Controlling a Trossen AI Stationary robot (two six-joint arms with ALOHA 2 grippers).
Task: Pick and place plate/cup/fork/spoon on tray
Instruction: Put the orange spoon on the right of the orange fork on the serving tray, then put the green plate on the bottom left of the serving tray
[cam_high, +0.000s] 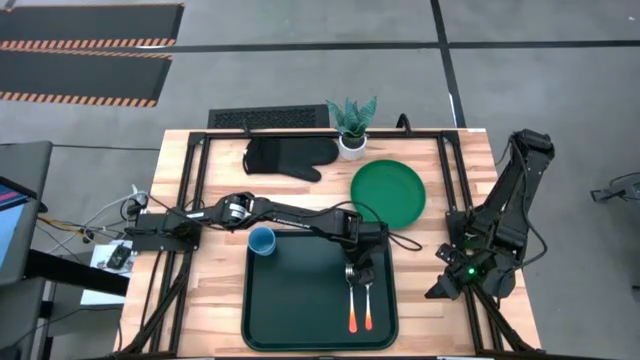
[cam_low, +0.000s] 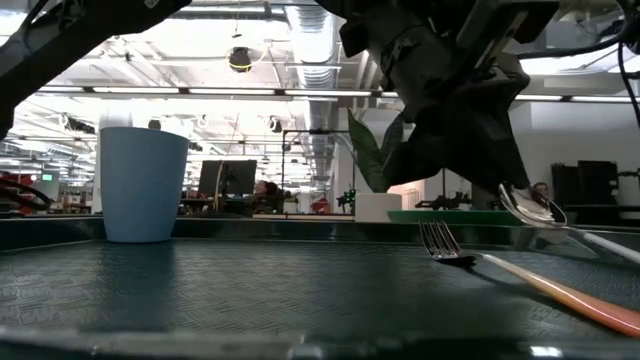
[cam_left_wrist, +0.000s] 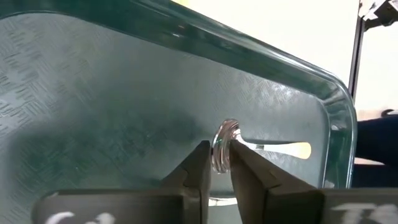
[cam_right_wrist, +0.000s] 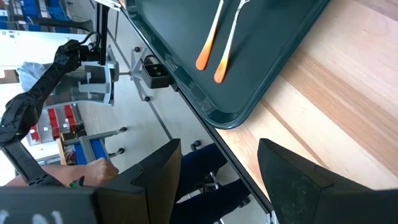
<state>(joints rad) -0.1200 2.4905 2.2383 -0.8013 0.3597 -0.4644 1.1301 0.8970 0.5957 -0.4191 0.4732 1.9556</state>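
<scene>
Left arm stretched across the tray (cam_high: 300, 310), left gripper (cam_left_wrist: 222, 163) low over its right half, fingers pinching the spoon (cam_high: 367, 298) by the bowl, spoon beside the fork (cam_high: 352, 300) on the tray, cup (cam_high: 262, 240) at the tray's far-left corner, plate (cam_high: 388, 192) on the table beyond the tray, right gripper (cam_right_wrist: 219, 171) waiting off the tray's right side, jaws apart

Grey floor (cam_high: 300, 80) — striped black mats (cam_high: 85, 22)

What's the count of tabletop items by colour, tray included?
Green: 2, tray, plate
Blue: 1, cup
Orange-handled: 2, fork, spoon
Black: 1, oven mitt
White: 1, plant pot
Total: 7
</scene>
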